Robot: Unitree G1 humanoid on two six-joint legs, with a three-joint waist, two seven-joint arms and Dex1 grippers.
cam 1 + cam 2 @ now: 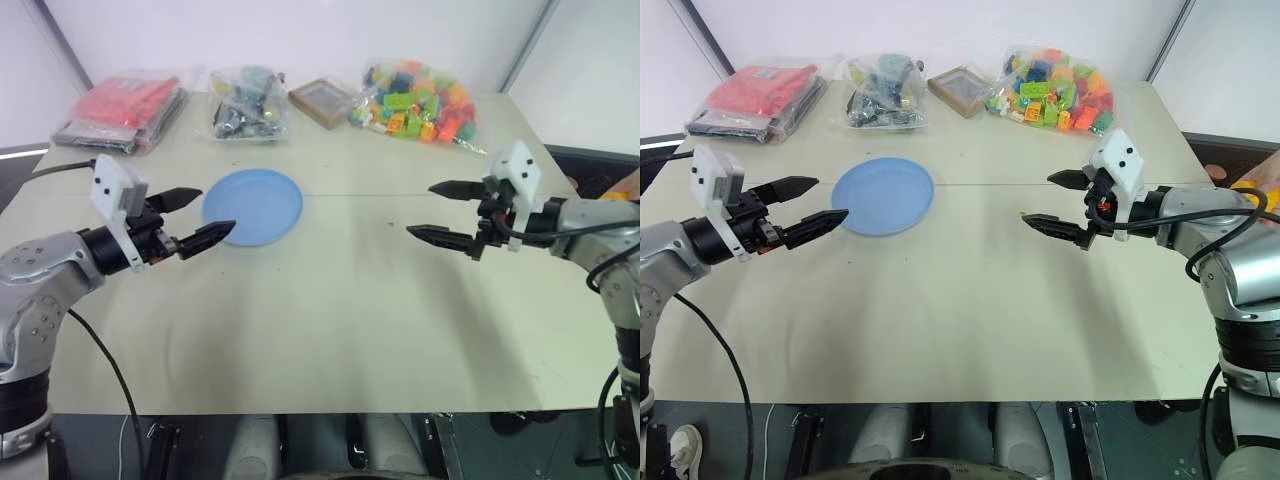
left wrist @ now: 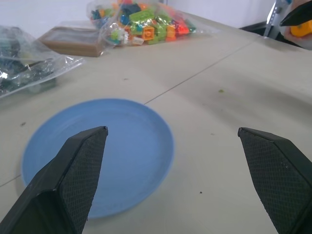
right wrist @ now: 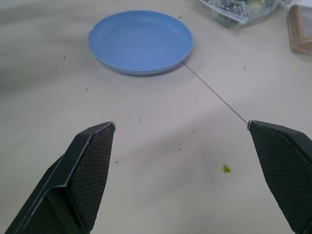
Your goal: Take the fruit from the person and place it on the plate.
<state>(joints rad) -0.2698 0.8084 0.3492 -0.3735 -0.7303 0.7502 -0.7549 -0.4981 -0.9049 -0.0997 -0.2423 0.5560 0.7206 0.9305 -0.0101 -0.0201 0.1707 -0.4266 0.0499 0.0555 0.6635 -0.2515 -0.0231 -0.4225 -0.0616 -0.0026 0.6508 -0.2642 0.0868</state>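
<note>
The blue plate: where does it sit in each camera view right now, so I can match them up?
Left eye: plate left of centre, by the left gripper.
Right eye: plate left of centre.
Left wrist: plate low, between the fingers.
Right wrist: plate near the top.
Shared landmark: the table seam running out from the plate's rim.

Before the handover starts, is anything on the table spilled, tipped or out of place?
Nothing stands out. The plate lies flat and empty on the table. The bag of blocks, the other bags and the flat brown item sit closed along the far edge. Only a tiny green speck lies on the tabletop. Both grippers hover open.
</note>
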